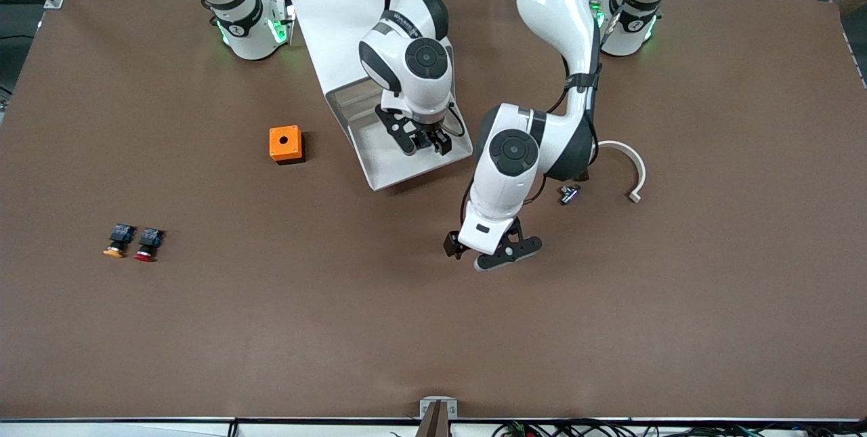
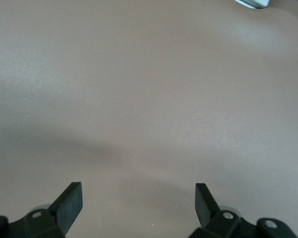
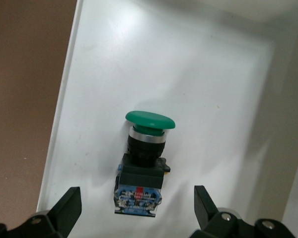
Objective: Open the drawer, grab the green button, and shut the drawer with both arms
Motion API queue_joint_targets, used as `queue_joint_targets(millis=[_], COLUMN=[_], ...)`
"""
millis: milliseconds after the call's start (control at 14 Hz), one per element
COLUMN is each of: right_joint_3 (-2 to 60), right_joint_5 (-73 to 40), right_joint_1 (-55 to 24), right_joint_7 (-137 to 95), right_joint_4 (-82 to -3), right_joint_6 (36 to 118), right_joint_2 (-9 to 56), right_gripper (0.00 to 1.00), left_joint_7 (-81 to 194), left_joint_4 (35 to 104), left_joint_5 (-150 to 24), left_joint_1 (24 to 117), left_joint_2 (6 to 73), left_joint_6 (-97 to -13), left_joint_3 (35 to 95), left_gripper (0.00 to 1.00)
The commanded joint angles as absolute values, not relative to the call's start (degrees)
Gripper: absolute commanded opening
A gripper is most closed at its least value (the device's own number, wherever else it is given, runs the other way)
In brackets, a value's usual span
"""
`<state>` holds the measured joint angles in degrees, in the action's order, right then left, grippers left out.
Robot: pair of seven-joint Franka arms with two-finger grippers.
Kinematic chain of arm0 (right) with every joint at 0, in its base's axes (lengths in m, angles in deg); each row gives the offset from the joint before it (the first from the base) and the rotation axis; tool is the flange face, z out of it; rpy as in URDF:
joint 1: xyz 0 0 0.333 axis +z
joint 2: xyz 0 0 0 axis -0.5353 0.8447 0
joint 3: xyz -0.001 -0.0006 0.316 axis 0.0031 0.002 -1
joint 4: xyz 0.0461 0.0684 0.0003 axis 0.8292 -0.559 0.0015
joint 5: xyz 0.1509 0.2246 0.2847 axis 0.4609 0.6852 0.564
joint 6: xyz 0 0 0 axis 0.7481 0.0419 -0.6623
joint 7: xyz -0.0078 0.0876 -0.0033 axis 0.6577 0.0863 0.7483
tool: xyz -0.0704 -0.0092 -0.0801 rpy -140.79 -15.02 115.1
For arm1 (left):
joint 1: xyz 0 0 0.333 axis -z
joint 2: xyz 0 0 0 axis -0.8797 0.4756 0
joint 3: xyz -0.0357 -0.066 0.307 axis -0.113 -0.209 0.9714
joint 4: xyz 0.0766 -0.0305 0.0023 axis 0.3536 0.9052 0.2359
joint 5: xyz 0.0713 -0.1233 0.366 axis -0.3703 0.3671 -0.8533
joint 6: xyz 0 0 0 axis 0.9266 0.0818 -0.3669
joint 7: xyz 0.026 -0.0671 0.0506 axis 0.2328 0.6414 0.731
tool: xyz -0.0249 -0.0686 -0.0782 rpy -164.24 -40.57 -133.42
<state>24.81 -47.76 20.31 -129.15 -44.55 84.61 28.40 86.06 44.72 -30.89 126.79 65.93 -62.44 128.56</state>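
The green-capped button (image 3: 149, 121) lies on its side on the floor of the open white drawer (image 3: 188, 69), with its black-and-blue body toward my right gripper (image 3: 136, 201). That gripper is open, straight above the button, one finger on each side of the body, not touching it. In the front view the right gripper (image 1: 425, 146) hangs over the open drawer (image 1: 366, 152) and hides the button. My left gripper (image 1: 492, 254) is open and empty over bare brown table, nearer to the front camera than the drawer; the left wrist view shows the gripper (image 2: 138, 198) over the tabletop only.
An orange box (image 1: 286, 144) with a round hole stands beside the drawer toward the right arm's end. An orange-capped button (image 1: 116, 242) and a red-capped button (image 1: 146, 245) lie nearer that end. A small dark part (image 1: 569, 194) and a white curved piece (image 1: 633, 173) lie under the left arm's elbow.
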Motion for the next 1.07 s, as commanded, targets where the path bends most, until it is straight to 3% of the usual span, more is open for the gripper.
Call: queue_joint_targets(millis=[0,356,784,997], right_joint_3=[25.3,25.4,25.4,25.5], right_joint_5=[-46.7,-46.9,-47.3,-47.4], right_joint_1=[21.0,21.2,21.2,21.2], right_joint_7=[-130.0,-130.0,-130.1,-130.1], right_joint_4=[-44.8,-44.8,-44.8,-44.8], right_joint_6=[85.1,85.1,84.6,84.5], right_joint_2=[28.9,29.4,29.4,29.4], right_gripper=[1.0,1.0,0.98,0.98], left_joint_7=[82.2,77.7,77.5,77.3], left_joint_4=[44.6,42.8,43.4,43.3], left_joint_5=[-31.4,-31.0,-30.5,-30.9], left_joint_1=[125.5,122.2,122.2,122.2], left_joint_2=[65.0,63.8,64.2,62.5], left_joint_6=[-61.7,-62.0,-61.3,-50.0], left_joint_3=[128.2,133.0,130.3,130.4], left_gripper=[1.0,1.0,1.0,1.0])
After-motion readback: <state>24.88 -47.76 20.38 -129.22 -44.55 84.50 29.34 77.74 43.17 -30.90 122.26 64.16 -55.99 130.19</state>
